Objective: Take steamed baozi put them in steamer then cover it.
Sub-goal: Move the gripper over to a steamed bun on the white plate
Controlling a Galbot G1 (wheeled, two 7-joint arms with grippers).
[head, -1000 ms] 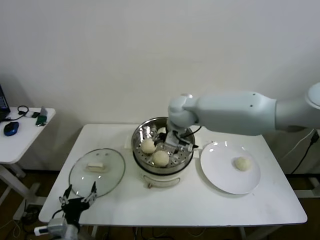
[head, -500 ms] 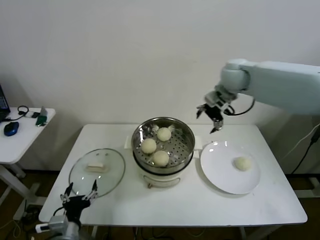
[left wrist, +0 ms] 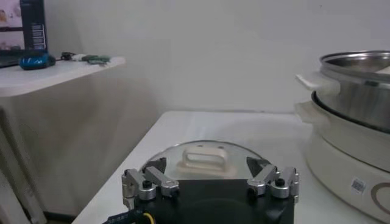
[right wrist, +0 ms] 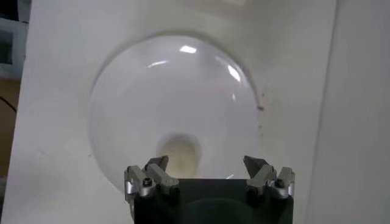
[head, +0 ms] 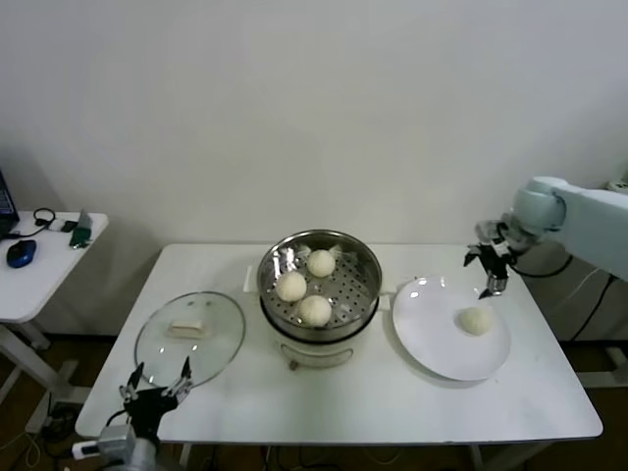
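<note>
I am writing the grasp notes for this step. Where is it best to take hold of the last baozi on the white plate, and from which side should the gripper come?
Probably from straight above, pinching the baozi across its round middle. It sits alone on the flat plate, so both sides are free, and the open right gripper hovers just above the plate's far rim.

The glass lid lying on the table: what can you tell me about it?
The cover is a round dome of clear glass with a metal rim and a cream rectangular loop handle at its centre. It lies flat, handle up, on the white table, left of the steamer and apart from it. The left gripper hangs open at its near edge, not touching it.
</note>
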